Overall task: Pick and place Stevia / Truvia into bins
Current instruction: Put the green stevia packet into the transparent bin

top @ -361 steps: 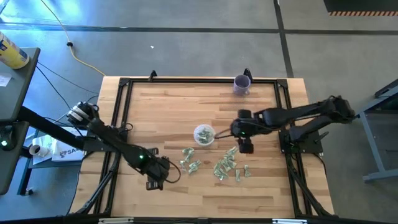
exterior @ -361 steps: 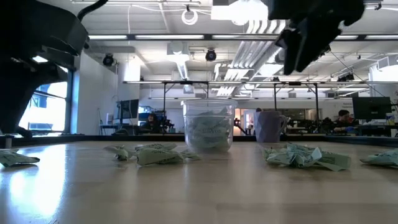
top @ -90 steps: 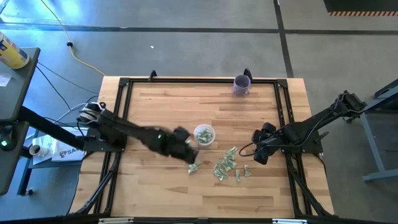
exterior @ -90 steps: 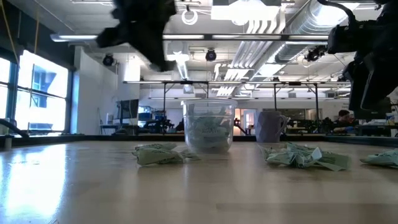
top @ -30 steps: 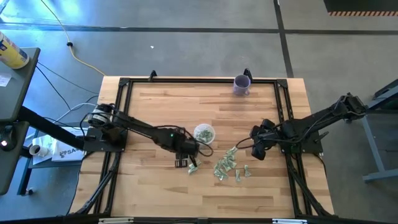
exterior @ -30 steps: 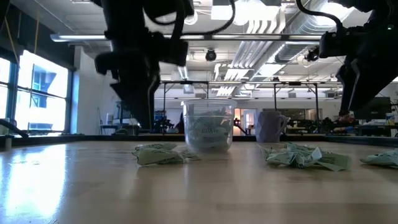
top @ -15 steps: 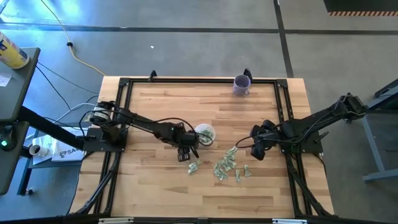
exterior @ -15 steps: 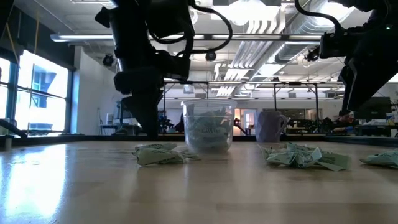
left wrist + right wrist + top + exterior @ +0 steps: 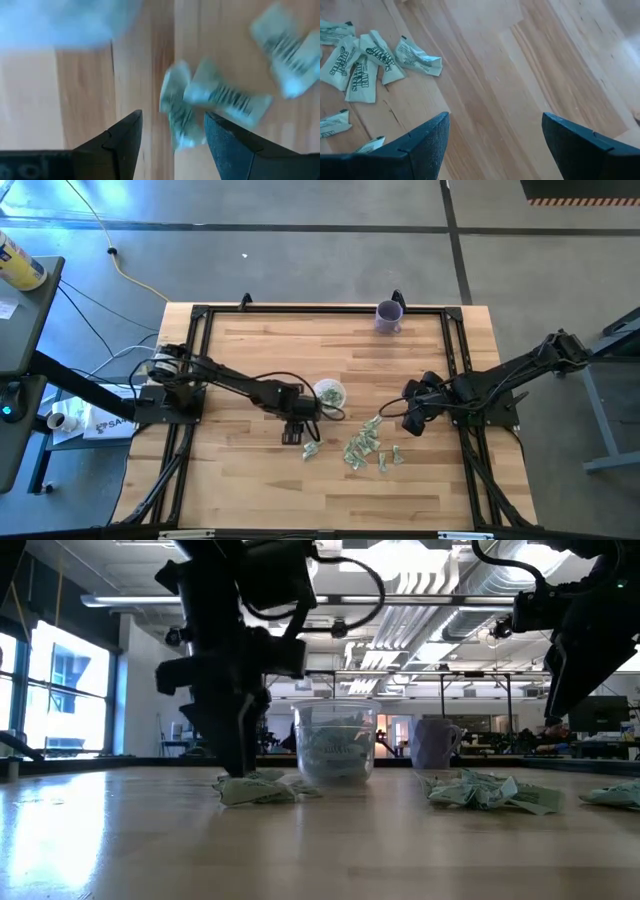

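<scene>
The left gripper (image 9: 292, 434) is held low over the table (image 9: 250, 490) with its fingers spread apart and nothing between them, just beside the clear cup (image 9: 328, 394), which already holds several sachets. The nearest loose sachets (image 9: 311, 448) lie just past the fingertips, on the side of the gripper away from the cup's rim and toward the larger heap (image 9: 368, 448). In the left wrist view a small crumpled pair (image 9: 210, 100) is seen straight ahead of the open fingers (image 9: 120, 137), slightly nearer one finger than the other, with one sachet running roughly along the line of reach and the other slanting off toward the right finger's side; a short advance and a closing are judged to be what the pickup needs. The left arm is plainly the nearer one to this pair. The right gripper (image 9: 412, 422) is parked beyond the heap from the cup, fingers also apart and empty, with sachets (image 9: 367, 60) visible off to one side of it in its own wrist view. In the low view the left gripper (image 9: 232, 755) is shown almost down at table level beside the small pile (image 9: 255, 788), a height that cannot be read from above; the overhead view alone gives the layout of cup, pile and heap.
</scene>
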You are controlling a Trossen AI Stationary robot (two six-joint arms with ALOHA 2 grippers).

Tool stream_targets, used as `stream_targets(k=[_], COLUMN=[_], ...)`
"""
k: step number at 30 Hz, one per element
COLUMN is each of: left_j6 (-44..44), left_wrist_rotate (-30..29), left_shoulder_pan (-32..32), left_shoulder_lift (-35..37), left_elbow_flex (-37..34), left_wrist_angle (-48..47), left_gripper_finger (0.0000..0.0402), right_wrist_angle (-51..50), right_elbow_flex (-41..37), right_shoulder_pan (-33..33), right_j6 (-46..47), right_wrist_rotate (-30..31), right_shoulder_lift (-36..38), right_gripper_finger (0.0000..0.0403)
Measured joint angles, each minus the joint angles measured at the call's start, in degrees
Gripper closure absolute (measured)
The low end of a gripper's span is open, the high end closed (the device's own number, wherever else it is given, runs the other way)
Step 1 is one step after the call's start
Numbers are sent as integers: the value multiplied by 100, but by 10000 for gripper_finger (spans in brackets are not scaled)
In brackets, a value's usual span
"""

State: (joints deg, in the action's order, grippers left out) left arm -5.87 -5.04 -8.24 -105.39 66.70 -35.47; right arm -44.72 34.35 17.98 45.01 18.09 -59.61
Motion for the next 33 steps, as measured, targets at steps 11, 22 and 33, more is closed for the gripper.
stream_targets(k=[11, 22, 33], left_j6=[31, -201, -1293], left_wrist_rotate=[359, 319, -479], left_shoulder_pan=[150, 152, 155], left_shoulder_lift=[-240, -232, 633], left_elbow_flex=[9, 6, 312], left_wrist_angle=[9, -359, -1342], left_gripper_finger=[173, 337, 363], right_wrist_angle=[15, -23, -18], right_elbow_flex=[9, 9, 7], right_shoulder_pan=[0, 0, 0], right_j6=[5, 3, 8], right_wrist_rotate=[22, 23, -20], right_shoulder_lift=[2, 2, 2], right_gripper_finger=[96, 96, 96])
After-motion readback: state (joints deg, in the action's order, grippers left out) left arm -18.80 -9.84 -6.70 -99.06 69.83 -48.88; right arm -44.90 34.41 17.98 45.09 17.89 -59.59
